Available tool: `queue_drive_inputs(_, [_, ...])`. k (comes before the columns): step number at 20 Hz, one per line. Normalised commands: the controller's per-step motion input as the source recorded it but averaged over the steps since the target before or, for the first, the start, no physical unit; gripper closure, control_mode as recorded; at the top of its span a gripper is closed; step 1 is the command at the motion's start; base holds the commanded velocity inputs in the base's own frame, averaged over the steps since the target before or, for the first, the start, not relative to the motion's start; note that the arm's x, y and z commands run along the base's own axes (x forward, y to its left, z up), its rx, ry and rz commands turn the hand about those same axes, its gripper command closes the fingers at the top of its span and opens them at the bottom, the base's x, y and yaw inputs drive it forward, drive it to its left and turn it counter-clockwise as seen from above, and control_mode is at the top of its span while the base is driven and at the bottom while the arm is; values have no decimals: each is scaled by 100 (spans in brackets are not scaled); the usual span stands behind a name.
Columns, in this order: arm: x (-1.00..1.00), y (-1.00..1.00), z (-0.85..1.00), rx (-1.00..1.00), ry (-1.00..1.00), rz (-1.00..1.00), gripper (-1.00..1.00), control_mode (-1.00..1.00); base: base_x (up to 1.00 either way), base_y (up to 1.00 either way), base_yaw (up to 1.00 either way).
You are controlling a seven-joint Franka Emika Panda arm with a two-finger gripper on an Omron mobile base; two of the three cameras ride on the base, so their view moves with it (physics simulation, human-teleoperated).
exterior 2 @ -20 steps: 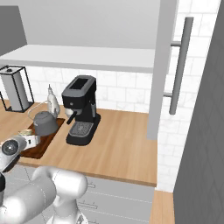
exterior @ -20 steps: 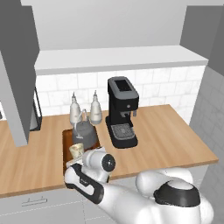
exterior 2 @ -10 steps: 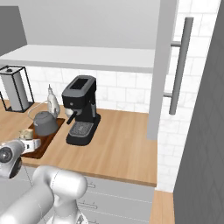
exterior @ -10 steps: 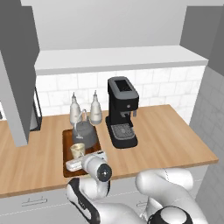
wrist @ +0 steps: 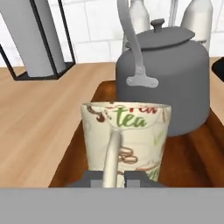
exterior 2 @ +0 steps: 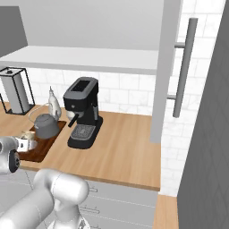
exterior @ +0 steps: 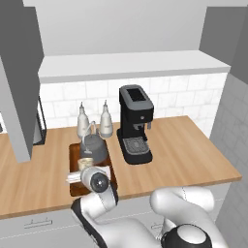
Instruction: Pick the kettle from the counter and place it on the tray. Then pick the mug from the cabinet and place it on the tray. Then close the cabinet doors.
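Observation:
The dark grey kettle point(exterior: 95, 148) point(exterior 2: 44, 125) point(wrist: 175, 74) stands on the dark brown tray point(exterior: 73, 153) point(exterior 2: 43, 150) point(wrist: 199, 159) on the counter point(exterior: 184, 145). The cream mug point(exterior: 85, 163) point(exterior 2: 28, 136) point(wrist: 127, 131), printed "tea", stands upright on the tray's near end, just in front of the kettle. My gripper point(wrist: 114, 177) point(exterior: 76, 177) is level with the mug, and its two dark tips hug the mug's handle closely. The cabinet doors point(exterior: 17, 87) point(exterior 2: 166, 67) hang open above the white cabinet shelf point(exterior: 131, 65).
A black coffee machine point(exterior: 134, 123) point(exterior 2: 83, 112) stands right of the tray. Two white bottles point(exterior: 94, 121) point(wrist: 199, 15) are behind the kettle by the tiled wall. A paper-towel stand point(exterior 2: 16, 91) point(wrist: 41, 37) is at the left. Bare counter lies right of the coffee machine.
My arm's lower links have swung and sunk below the hand. The hand and mug stay at the tray's near end. Kettle, tray and doors have not moved.

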Motion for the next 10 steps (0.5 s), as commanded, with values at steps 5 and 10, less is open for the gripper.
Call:
queue_drive_inputs(5, [-15,20,-37,0,10,-10,-100,-100,0,0,0])
queue_drive_inputs(10, [-26,2,-33,0,7,-9,-100,-100,0,0,0])
